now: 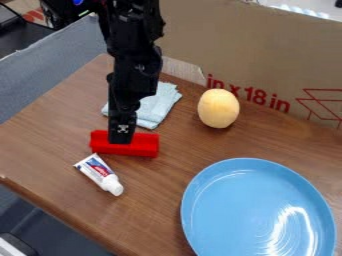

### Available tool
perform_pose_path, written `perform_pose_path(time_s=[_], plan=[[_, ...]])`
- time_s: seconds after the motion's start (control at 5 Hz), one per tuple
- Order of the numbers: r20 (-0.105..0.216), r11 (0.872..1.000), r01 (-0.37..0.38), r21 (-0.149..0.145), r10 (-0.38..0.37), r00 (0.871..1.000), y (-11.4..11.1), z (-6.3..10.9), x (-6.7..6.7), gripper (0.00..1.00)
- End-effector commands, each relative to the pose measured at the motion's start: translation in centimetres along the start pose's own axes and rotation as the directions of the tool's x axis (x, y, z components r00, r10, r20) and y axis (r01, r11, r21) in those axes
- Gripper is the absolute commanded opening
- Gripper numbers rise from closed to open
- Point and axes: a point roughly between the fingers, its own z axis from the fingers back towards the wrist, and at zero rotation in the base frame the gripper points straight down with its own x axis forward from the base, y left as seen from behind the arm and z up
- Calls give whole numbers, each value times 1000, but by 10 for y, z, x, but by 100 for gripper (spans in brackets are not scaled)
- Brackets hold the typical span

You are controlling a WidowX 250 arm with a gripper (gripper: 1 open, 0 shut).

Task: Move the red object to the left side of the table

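Gripper (pixel 122 136), dark, pointing down over the red object (pixel 131 146); you have the jaws wide open, with no grip visible on the block, though whether a fingertip touches it you cannot tell. The block lies flat on the table (pixel 187 222), between the folded light-blue cloth (pixel 158 106) and the toothpaste tube (pixel 99 174), the tube just beside it. The yellow rounded item (pixel 218 108) and the blue plate (pixel 258 210) lie apart from it. The step in hand is judged to be the grasp, with the carry to the left side remaining. Likely faults: (a) if you close with the fingers off the block's middle, it may pivot or slip out, its surface looking smooth; (b) if you descend with a finger above the block, you may press or roll it rather than straddle it; (c) if you travel too low, the block may sweep the tube along, or drag the cloth; (d) if you release too near the dark table edge, the block may drop off
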Motion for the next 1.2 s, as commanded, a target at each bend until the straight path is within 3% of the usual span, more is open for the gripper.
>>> perform_pose_path(time_s=[0.0,0.2,0.6,1.0], plan=[[45,999,-26,22,25,999,20,-2,-11,100],[59,999,-31,41,28,998,29,-13,-16,100],[40,992,93,85,-97,995,36,-34,3,100],[91,985,159,68,-165,982,34,-54,10,100]])
